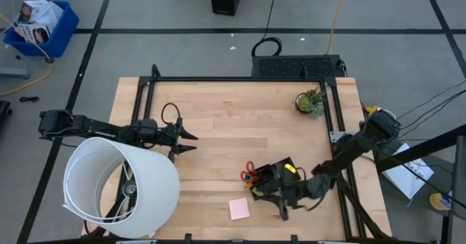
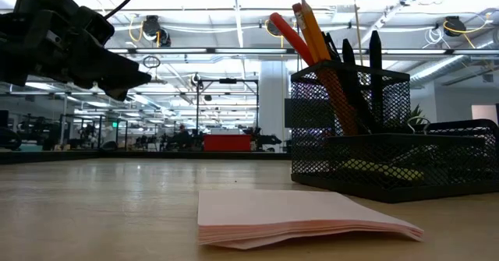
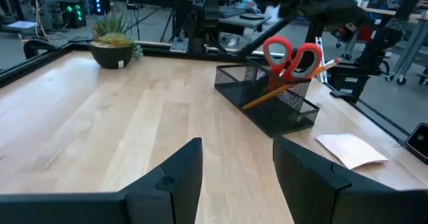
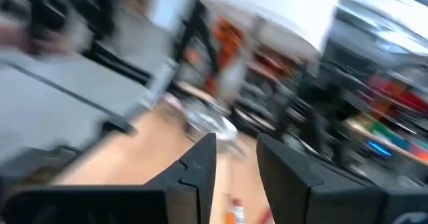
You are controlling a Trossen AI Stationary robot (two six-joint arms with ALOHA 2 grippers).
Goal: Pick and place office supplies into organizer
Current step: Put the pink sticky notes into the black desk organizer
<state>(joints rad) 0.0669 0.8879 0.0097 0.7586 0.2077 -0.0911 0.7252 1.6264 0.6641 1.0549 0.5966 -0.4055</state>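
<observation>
Right claw (image 1: 284, 209), fingers apart and empty, hovers over the black organizer (image 1: 275, 180); the pink sticky pad (image 1: 239, 208) lies flat nearby, likely light and floppy, best pinched at an edge.

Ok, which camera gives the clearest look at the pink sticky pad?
The low view: the pink sticky pad fills the foreground, its stacked sheets visible edge-on. The high view shows it as a small square beside the organizer. The left wrist view catches it at an angle; the right wrist view misses it.
</observation>
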